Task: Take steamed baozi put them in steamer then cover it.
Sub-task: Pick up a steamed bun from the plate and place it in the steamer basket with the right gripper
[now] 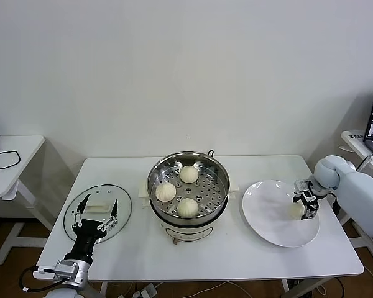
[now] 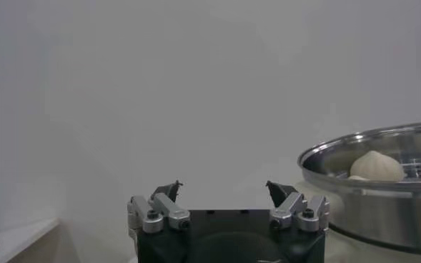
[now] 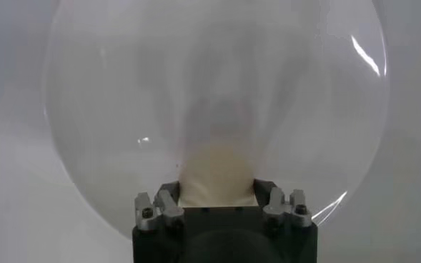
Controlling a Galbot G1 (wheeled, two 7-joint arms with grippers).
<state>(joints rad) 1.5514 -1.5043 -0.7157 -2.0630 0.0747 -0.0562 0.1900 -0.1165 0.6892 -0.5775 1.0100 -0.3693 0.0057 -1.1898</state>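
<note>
Right claw (image 1: 305, 207) grips a steamed baozi (image 3: 217, 174) on the plate (image 1: 267, 217).

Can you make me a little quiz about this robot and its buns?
1. How many buns are in the steamer?
2. True or false: the glass lid is on the steamer.
3. The right gripper is at a bun on: A) the plate B) the floor C) the lid.

Key: 1. Three. 2. False; it lies on the table under the open left gripper. 3. A.
</note>
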